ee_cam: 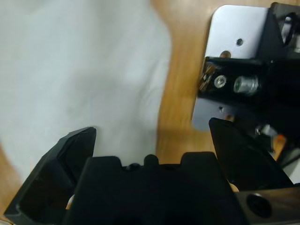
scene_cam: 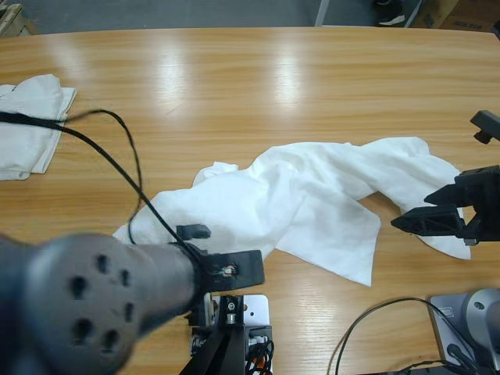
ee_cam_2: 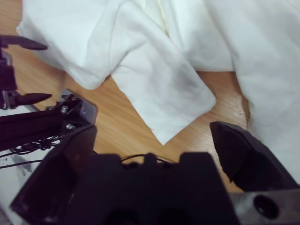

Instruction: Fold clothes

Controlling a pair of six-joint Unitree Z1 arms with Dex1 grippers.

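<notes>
Your left end effector (ee_cam: 150, 140) is hanging released, its two jaws spread wide with nothing between them, over the near-left edge of the white shirt (scene_cam: 312, 199). In the high view this end effector (scene_cam: 226, 258) is sitting just past the big grey elbow, at the near edge of the cloth. Your right end effector (ee_cam_2: 152, 140) is also released, jaws apart and empty, pointing at a loose flap of the shirt (ee_cam_2: 159, 89) that is lying flat on the wood. From above, that end effector (scene_cam: 414, 221) is reaching in from the right edge, right by the shirt's right end; whether it is touching the cloth, you cannot tell.

The shirt is lying crumpled and stretched out across the middle of the surface (scene_cam: 258, 94), running from near-left up to the right, with wrinkles and overlapping flaps. You are judging this one as not yet folded: it needs spreading flat before any fold.

At the far left, a second white garment (scene_cam: 31, 125) is lying in a compact, roughly squared bundle, which looks like one already folded, so the work appears partly done.

A black cable (scene_cam: 117, 156) is hanging in the air above the left of the surface from the left arm, passing close to the shirt's left end. It could snag the cloth when you are pulling that side, so watch it.
</notes>
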